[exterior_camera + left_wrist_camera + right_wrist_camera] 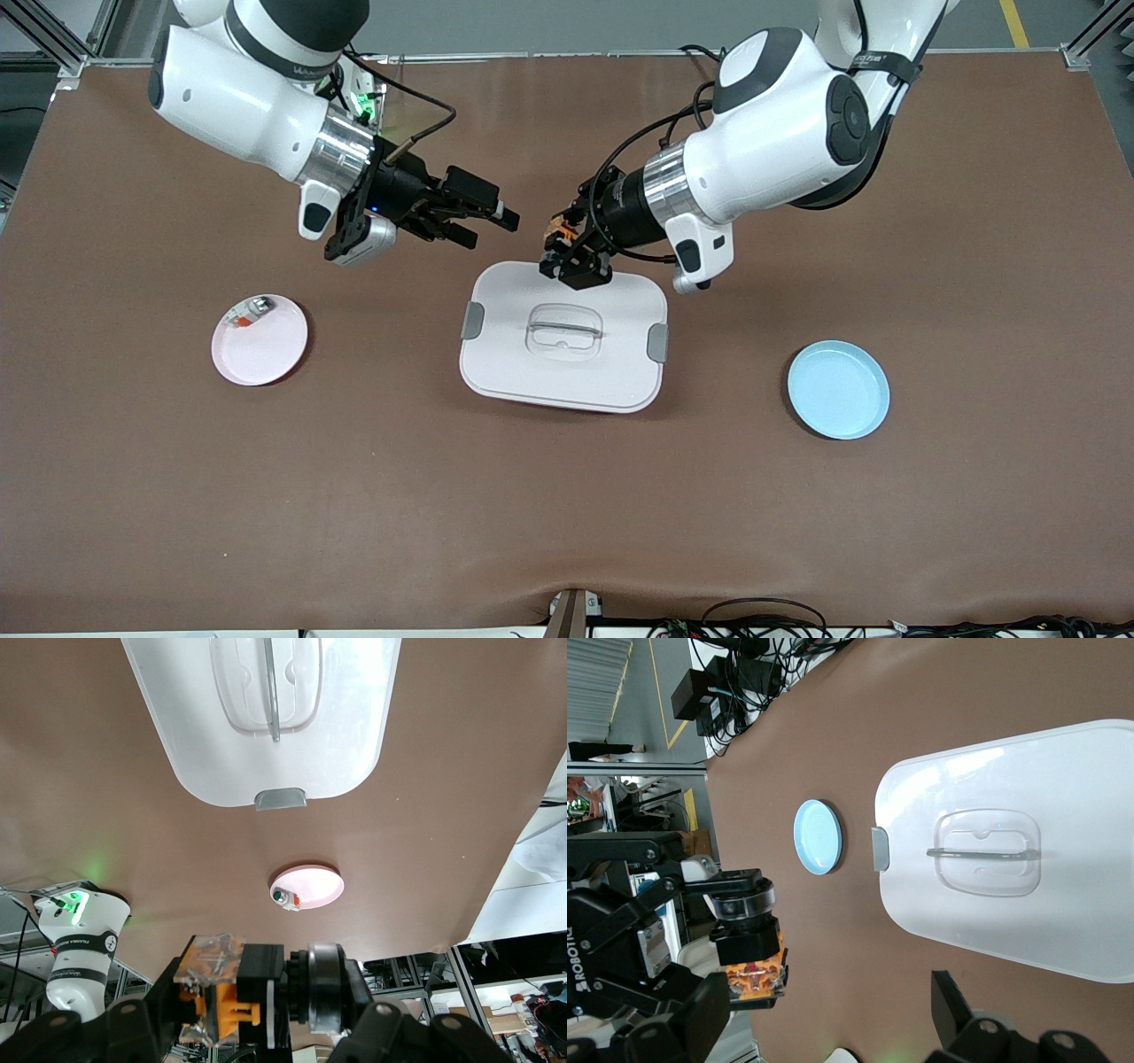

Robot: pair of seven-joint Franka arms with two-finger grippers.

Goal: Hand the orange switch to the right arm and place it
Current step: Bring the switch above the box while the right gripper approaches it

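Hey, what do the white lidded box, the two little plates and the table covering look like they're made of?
White lidded box: probably plastic, smooth and semi-glossy with soft reflections, grey clips at the ends. Blue plate and pink plate: likely plastic or melamine, uniform colour with a slight sheen; ceramic can't be ruled out. Table covering: looks like smooth brown vinyl or leatherette, soft sheen, faint ripples at the edge nearest the front camera.

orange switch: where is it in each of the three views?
Front view: orange switch held in the shut left gripper, over the white lidded box's edge.
Left wrist view: orange switch between that gripper's fingers, close up.
Right wrist view: orange switch in the left gripper, seen from the open right gripper.
Shared landmark: the white lidded box, in all three views.
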